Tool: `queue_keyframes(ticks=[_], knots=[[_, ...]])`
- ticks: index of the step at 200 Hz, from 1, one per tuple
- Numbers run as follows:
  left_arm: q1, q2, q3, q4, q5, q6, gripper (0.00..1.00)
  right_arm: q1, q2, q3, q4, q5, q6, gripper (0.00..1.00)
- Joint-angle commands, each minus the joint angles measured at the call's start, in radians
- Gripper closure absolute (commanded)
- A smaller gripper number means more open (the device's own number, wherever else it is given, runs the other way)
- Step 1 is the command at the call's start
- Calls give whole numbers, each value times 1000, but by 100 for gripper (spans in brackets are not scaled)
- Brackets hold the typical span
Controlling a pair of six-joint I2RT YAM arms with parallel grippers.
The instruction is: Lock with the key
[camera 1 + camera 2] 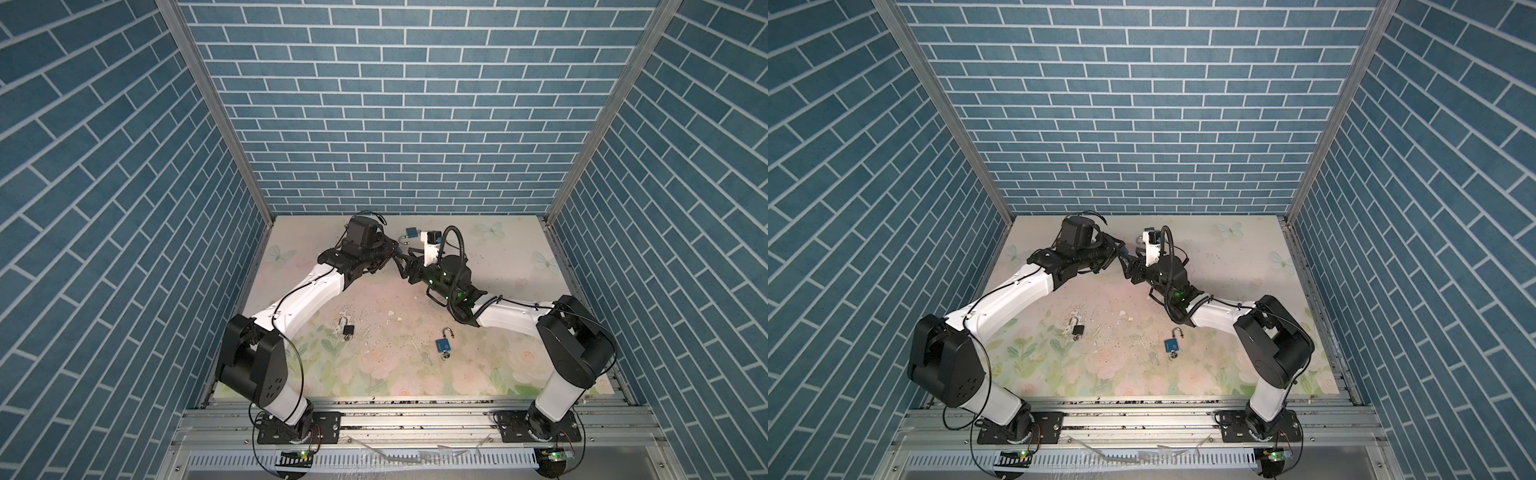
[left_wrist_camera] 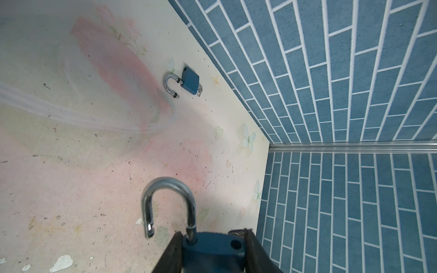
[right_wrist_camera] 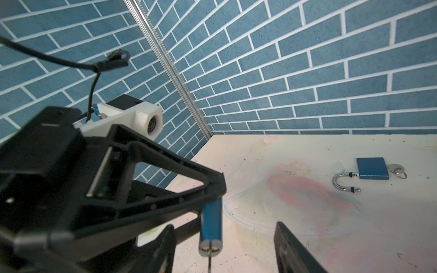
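My left gripper (image 2: 212, 232) is shut on the body of a blue padlock (image 2: 212, 253), whose silver shackle (image 2: 169, 203) stands swung open. In the right wrist view this padlock (image 3: 211, 227) hangs edge-on from the left gripper's fingers, and the key (image 3: 209, 262) sticks out of its keyhole. My right gripper (image 3: 223, 227) is open, one finger on each side of the key end, touching neither. In both top views the two grippers (image 1: 392, 251) (image 1: 404, 267) meet above the back middle of the table.
A second blue padlock (image 1: 411, 232) (image 2: 189, 80) (image 3: 372, 171) lies open near the back wall with a key in it. A black padlock (image 1: 348, 329) and another blue padlock (image 1: 443, 345) lie open on the floral table (image 1: 519, 257). Brick walls enclose three sides.
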Motion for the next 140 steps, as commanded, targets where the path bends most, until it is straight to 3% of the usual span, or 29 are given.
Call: queue_keyframes(ticks=[1, 140], knots=[[3, -36, 8, 36, 1, -2, 69, 4, 18, 28, -3, -15, 11, 36], [2, -59, -27, 56, -4, -14, 69, 4, 42, 55, 3, -58, 19, 56]])
